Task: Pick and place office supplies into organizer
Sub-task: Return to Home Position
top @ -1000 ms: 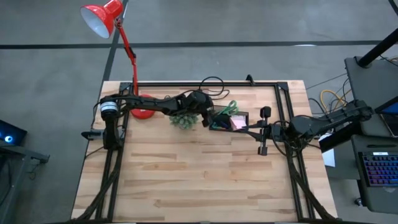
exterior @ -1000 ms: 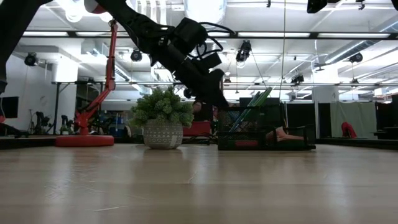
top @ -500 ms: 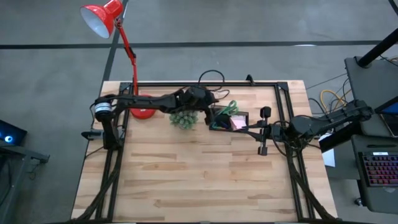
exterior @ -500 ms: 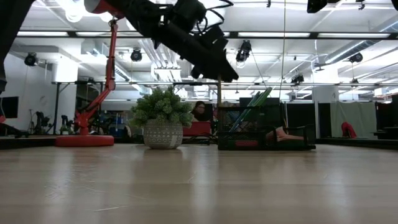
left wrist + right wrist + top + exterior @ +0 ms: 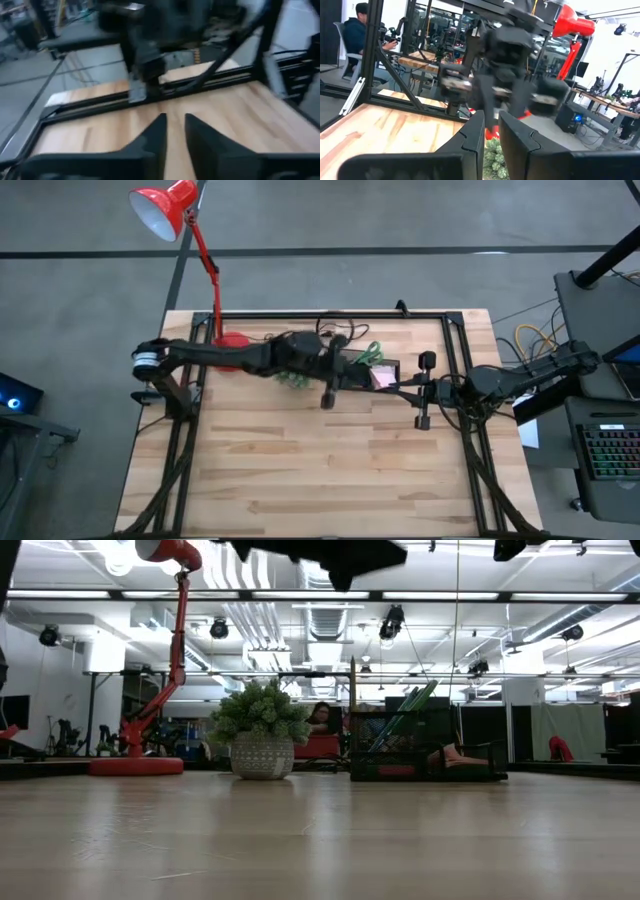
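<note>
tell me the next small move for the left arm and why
Probably pull the left end effector back toward its own side: it hangs above the table just in front of the small black rectangular organizer, nothing visibly between its nearly closed fingers, and no loose supplies show on the wooden table.

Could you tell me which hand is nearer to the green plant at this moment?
The left hand: it hangs just beside the green plant, raised above the table. The right hand waits beyond the organizer.

Bright even overhead ceiling lights, soft shadows, motion-blurred left wrist view
</note>
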{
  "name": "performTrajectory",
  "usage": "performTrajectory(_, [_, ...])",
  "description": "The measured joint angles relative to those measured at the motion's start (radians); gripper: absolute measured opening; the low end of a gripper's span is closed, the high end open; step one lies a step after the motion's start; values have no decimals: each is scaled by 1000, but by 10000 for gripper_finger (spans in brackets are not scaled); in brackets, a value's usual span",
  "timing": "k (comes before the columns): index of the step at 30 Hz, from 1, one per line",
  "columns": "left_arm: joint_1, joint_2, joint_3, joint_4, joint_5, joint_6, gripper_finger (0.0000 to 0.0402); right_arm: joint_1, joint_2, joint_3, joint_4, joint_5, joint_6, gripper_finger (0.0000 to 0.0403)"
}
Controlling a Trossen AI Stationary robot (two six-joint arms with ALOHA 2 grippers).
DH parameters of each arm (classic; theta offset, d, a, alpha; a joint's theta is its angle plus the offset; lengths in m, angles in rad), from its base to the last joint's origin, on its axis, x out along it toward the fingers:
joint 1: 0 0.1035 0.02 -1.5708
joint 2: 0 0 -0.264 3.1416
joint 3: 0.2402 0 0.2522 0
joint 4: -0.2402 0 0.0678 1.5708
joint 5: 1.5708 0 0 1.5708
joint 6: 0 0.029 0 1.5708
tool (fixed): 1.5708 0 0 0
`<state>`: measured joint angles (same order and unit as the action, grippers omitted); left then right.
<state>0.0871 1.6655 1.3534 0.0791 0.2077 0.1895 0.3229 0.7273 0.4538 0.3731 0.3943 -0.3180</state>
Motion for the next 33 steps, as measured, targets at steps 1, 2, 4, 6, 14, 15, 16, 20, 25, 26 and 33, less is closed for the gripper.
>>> performTrajectory(1, [-20,-17,-20,13,-2,0,39,0,0,0,-1,0,0,47])
performTrajectory(2, [-40,-33,-49,24,-3,2,23,0,0,0,-2,0,1,47])
performTrajectory(4, [-78,-64,-113,90,-31,12,6,0,0,0,-2,0,3,47])
performTrajectory(6, [-108,-109,-192,106,-111,26,9,0,1,0,-2,0,6,47])
performTrajectory(14, [-118,-423,-572,118,-355,-26,2,0,1,0,-3,0,56,47])
performTrajectory(15, [-118,-481,-619,123,-375,-26,2,0,1,0,-3,0,56,47])
performTrajectory(16, [-120,-543,-668,123,-393,-27,1,0,2,0,-3,0,56,47])
performTrajectory(20, [-133,-784,-836,168,-403,-26,0,0,2,0,-3,0,63,47])
performTrajectory(25, [-136,-1043,-1018,211,-398,-22,0,0,2,0,-6,0,82,47])
performTrajectory(26, [-135,-1082,-1046,214,-398,-26,0,0,2,0,-6,0,82,47])
performTrajectory(33, [-136,-1243,-1184,231,-369,-40,0,0,2,0,-10,0,82,47])
